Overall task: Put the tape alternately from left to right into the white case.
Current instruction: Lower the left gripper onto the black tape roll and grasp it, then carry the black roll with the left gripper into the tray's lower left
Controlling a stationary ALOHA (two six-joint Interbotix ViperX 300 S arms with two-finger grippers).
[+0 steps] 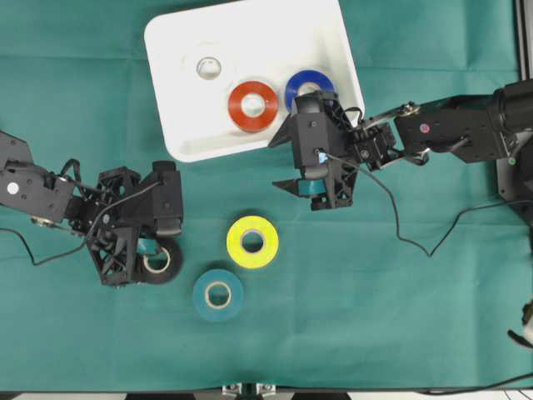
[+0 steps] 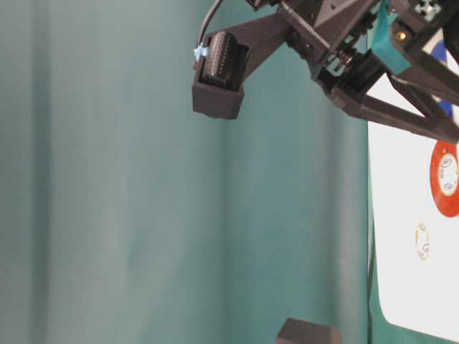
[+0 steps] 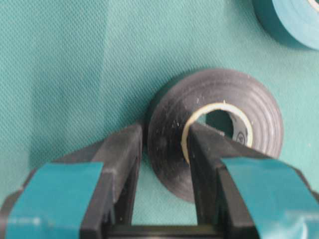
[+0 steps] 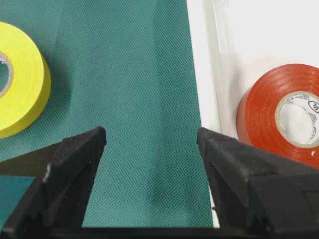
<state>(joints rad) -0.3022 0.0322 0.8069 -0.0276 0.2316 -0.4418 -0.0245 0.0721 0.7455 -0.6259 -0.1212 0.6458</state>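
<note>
The white case [image 1: 179, 142] sits at the back centre and holds a white tape [image 1: 208, 67], a red tape [image 1: 253, 106] and a blue tape [image 1: 310, 82], the blue one partly under my right arm. My left gripper [image 3: 164, 144] is shut on the black tape [image 3: 224, 89], one finger outside its wall and the other inside the core; the roll lies flat on the cloth [image 1: 162, 262]. My right gripper [image 4: 152, 137] hangs open and empty over the cloth, just off the case's front rim [image 4: 209, 74]. A yellow tape [image 1: 252, 242] and a teal tape [image 1: 218, 293] lie loose on the cloth.
Green cloth [image 1: 400, 317] covers the table. The yellow tape [image 4: 22, 89] is to the left of my right gripper and the red tape [image 4: 269, 114] beyond it, inside the case. A corner of the teal tape [image 3: 294, 20] shows beyond the black one.
</note>
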